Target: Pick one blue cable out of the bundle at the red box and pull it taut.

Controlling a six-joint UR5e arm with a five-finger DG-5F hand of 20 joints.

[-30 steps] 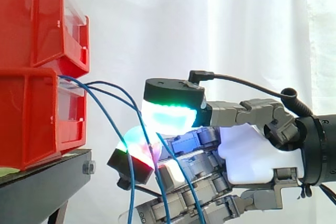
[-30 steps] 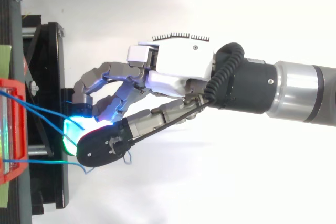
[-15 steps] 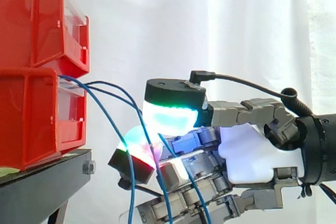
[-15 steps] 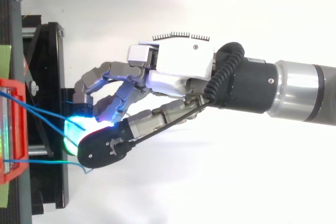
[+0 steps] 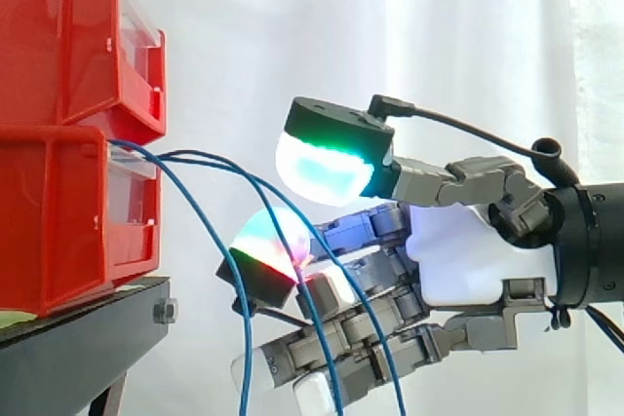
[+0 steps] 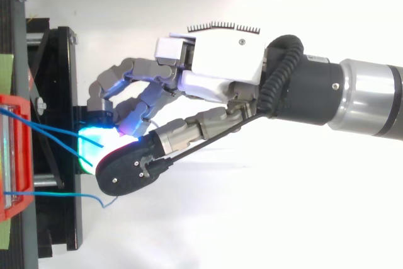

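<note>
We judge that picking one cable is the step in hand. The hand (image 5: 468, 260) sits at 3 o'clock of the box (image 5: 58, 211), its thumb (image 5: 327, 163) apart above the curled fingers (image 5: 273, 241), pinching nothing. The cables (image 5: 180, 156) droop from the box toward 5 o'clock across that gap. Next we would close on one cable alone, then draw it toward 3 o'clock.

**Clearance check: gap by the bins**

Red bins (image 5: 68, 133) on black stand (image 5: 83, 338) block the frame's left. Blue cables (image 6: 50, 193) cross the narrow gap between bins and hand (image 5: 468, 260). Free room upper right, before the white curtain (image 5: 439, 36).
</note>
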